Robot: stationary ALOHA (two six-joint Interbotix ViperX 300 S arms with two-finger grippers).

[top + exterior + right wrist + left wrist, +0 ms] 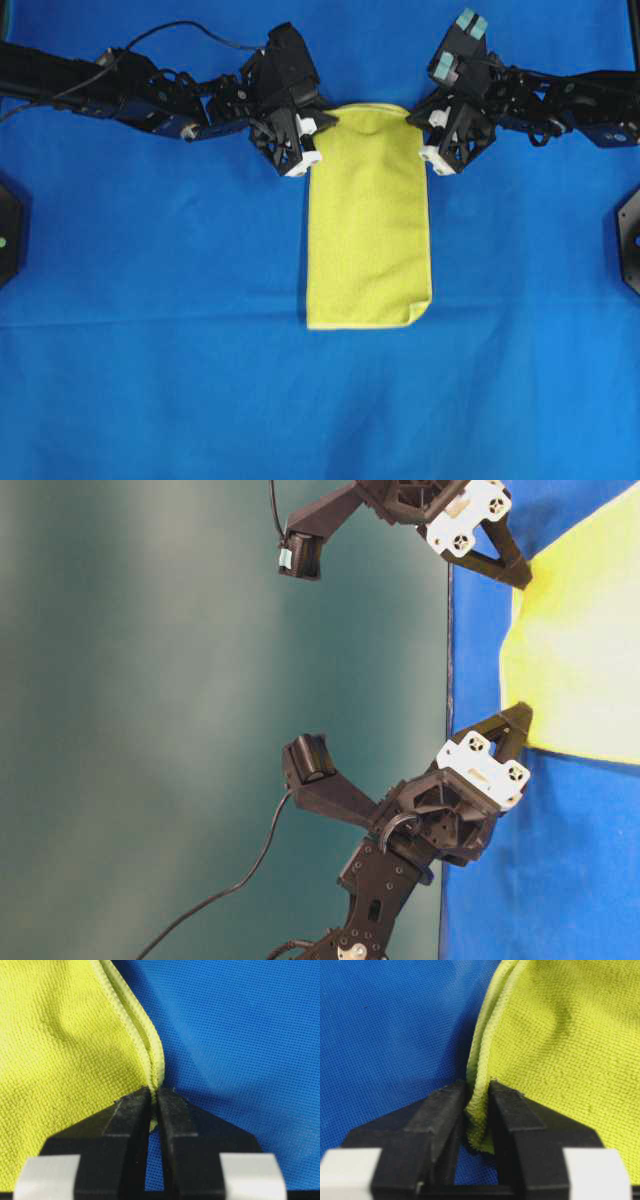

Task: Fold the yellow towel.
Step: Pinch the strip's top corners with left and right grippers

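Two grippers pinch the top corners of the yellow towel (368, 215), one each side. Towel lies on the blue table cover (150, 380) as a tall narrow rectangle, already doubled over — layered hem edges show in both wrist views. Its top edge sits between the two arms, bottom edge toward the near side of the overhead view, lower right corner rounded and slightly turned.

Left gripper (312, 138) — at the towel's upper left corner in the overhead view. Left wrist view: the black fingers (445, 1110) are closed nearly together on the stacked hem of the towel (560, 1045), cloth bunched in the narrow gap between them, corner lifted a little off the cover.

Right gripper (425, 135) — at the upper right corner. Right wrist view: fingers (125, 1115) pressed almost shut with the towel's (60, 1060) paler stitched hem (150, 1055) clamped at the tips, only a thin sliver of gap.

Table-level view: both grippers angle down onto the cover, the nearer one (520, 725) and the farther one (520, 575) each with tips at a corner of the towel (580, 650). Towel's top edge looks slightly puckered between the two pinch points. Rest of the towel flat on the cover.
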